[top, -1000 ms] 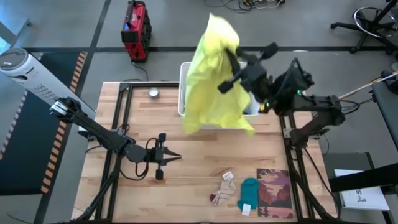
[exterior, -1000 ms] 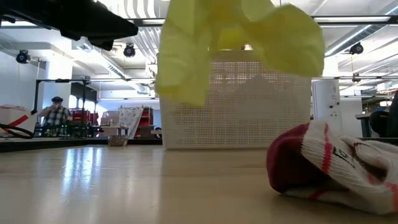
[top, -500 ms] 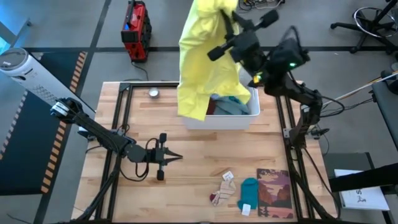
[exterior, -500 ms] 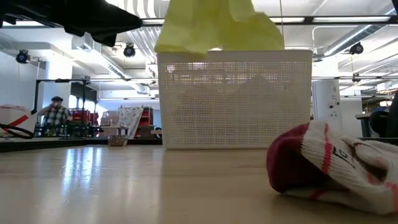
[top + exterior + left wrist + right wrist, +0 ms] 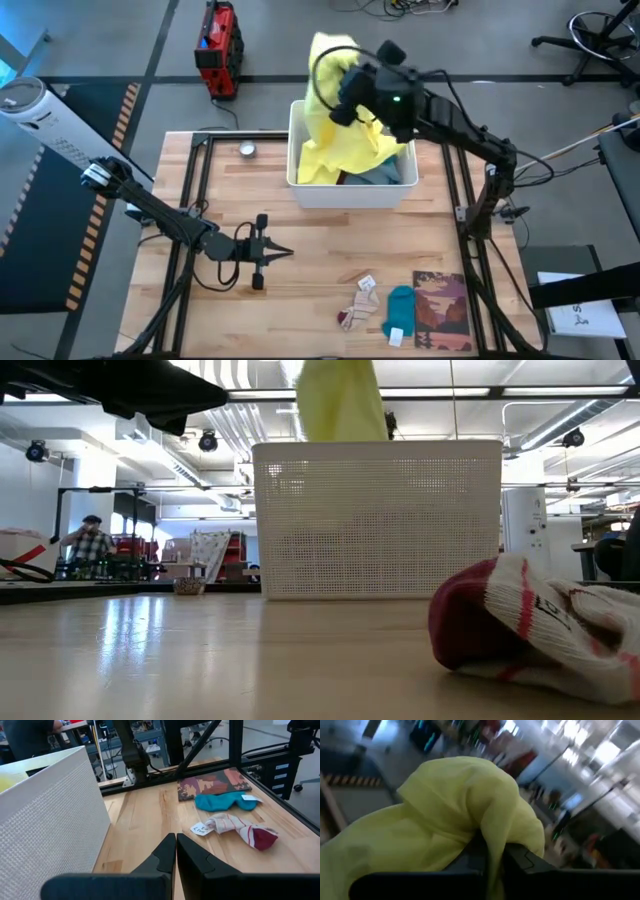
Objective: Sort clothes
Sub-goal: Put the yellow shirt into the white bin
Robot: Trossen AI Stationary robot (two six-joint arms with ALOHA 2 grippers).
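The yellow shirt (image 5: 335, 125) hangs over the white basket (image 5: 349, 193) at the far side of the table (image 5: 300, 290). Its bottom part is already down inside the basket, on top of other clothes (image 5: 375, 174) that are grey-blue. Its top part is up in the air. The right gripper (image 5: 345, 95) holds it there, pinched tight on the yellow cloth, as its own camera shows from close up.

I think the step in hand is putting the yellow shirt into the basket. It looks almost done. Next, the right gripper needs to open so the shirt falls in. Part of the shirt hangs near the far rim, so it could slip over the edge if it is let go too far back.

The right arm reaches from the right side of the table, up and across, with its gripper high above the basket.

Near the front of the table lie a red and white sock (image 5: 357, 308) and a teal sock (image 5: 398, 311), just beside a brown picture mat (image 5: 442, 311). They are not sorted yet.

The left gripper (image 5: 282, 254) waits low over the middle of the table. Its fingers are pressed together and hold nothing.
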